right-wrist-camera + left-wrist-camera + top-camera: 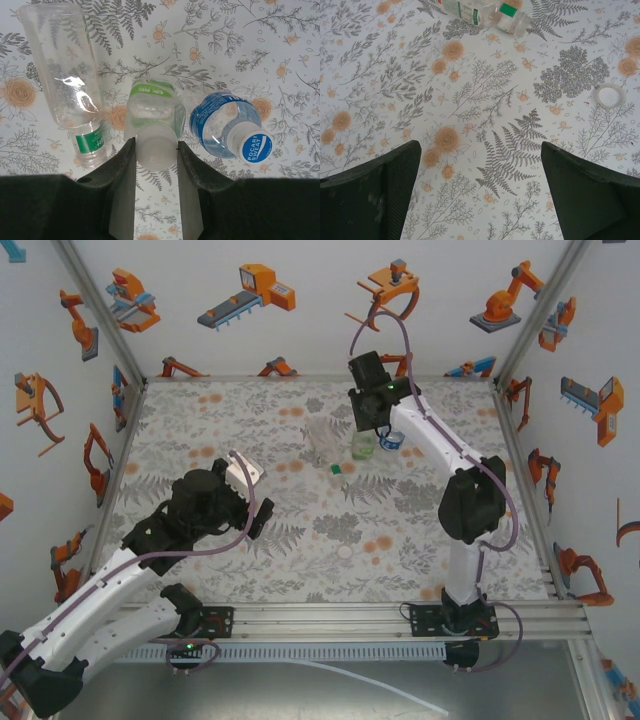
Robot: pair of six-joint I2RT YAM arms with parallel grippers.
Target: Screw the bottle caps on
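Two bottles stand side by side at the back of the table. The green-tinted bottle (150, 107) (362, 446) carries a white cap (156, 147), and my right gripper (156, 146) (368, 428) is shut on that cap from above. To its right, the blue-label bottle (220, 122) (392, 439) wears a whitish-blue cap (254, 148). The colourless bottle (65, 75) (322, 436) (465, 9) lies to the left, its mouth bare. A green label wraps around its neck. My left gripper (480, 150) (255, 495) hovers open over bare cloth, nearer the front.
A small white ring-shaped cap (611, 95) (345, 552) lies alone on the floral cloth (200, 420) in the middle of the table. Printed walls close off the left, back and right sides. An aluminium rail (330, 615) runs along the near edge.
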